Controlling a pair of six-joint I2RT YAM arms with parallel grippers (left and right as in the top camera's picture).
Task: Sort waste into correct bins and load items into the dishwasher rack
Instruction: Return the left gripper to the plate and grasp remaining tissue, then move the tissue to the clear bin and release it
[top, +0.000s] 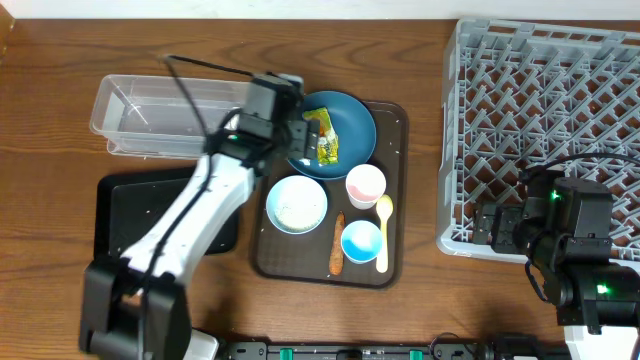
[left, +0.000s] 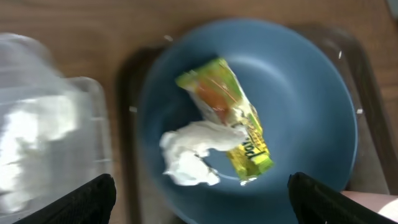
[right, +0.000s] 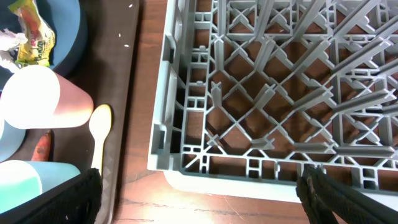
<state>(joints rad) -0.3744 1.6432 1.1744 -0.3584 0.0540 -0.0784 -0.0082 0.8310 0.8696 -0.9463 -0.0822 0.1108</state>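
Left end effector (left: 200, 200) and right end effector (right: 199, 198) gape wide.

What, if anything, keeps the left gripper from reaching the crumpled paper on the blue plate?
Probably nothing: yes, it looks reachable. The left gripper hangs open over the crumpled paper, which lies exposed on the blue plate. Only the wrapper touches its edge, so a grab might catch that too.

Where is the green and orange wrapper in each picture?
Overhead: the green-orange wrapper sits upper middle, on the left side of the round dark blue plate.
Left wrist: the wrapper lies in the middle, touching crumpled white paper.
Right wrist: the wrapper peeks in at the top left corner.
Shared landmark: the plate lies under it in all three views.
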